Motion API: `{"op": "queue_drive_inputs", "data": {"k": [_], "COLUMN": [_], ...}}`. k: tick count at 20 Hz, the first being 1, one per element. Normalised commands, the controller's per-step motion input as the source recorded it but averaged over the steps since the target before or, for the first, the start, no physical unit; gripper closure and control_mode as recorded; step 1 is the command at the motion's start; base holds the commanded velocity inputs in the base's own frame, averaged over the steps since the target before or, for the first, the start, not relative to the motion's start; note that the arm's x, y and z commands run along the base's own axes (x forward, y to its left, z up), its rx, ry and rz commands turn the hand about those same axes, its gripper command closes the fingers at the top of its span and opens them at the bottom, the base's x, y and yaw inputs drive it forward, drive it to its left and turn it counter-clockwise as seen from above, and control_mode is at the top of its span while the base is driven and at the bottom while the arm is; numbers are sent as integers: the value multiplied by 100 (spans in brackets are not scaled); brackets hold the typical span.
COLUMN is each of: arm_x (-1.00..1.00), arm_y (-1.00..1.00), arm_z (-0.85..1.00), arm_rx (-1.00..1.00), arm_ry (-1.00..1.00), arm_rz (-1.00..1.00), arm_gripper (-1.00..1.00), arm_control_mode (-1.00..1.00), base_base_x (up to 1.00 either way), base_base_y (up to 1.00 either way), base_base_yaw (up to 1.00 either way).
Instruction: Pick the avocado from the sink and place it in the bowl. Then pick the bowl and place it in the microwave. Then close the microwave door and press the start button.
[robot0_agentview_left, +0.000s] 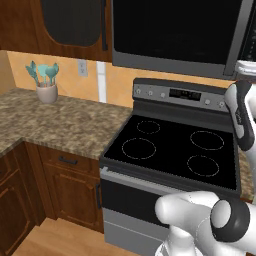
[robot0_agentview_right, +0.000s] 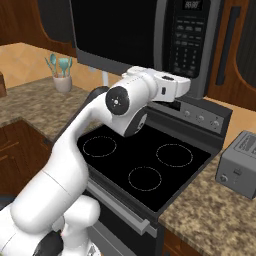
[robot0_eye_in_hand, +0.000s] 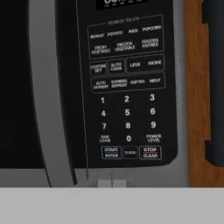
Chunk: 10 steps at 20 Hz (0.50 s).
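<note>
Above the stove, the microwave runs wide, door closed.

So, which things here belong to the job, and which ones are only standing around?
Job:
- microwave
- microwave door, closed
- control strip with the start button
- gripper, shut, near the control strip

Standing around:
- stove
- toaster
- utensil cup
</note>
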Motion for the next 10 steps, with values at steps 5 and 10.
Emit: {"op": "queue_drive_inputs", "data": {"k": [5, 10], "arm_x": [36, 27], "arm_y": [-2, -25], "arm_z": [-14, -3], "arm_rx": [0, 0], "arm_ry": [0, 0], "arm_rz": [0, 0], "arm_gripper": [100, 100], "arm_control_mode": [-100, -100], "base_base_x": [0, 0], "base_base_y": [0, 0], "base_base_yaw": [0, 0]}}
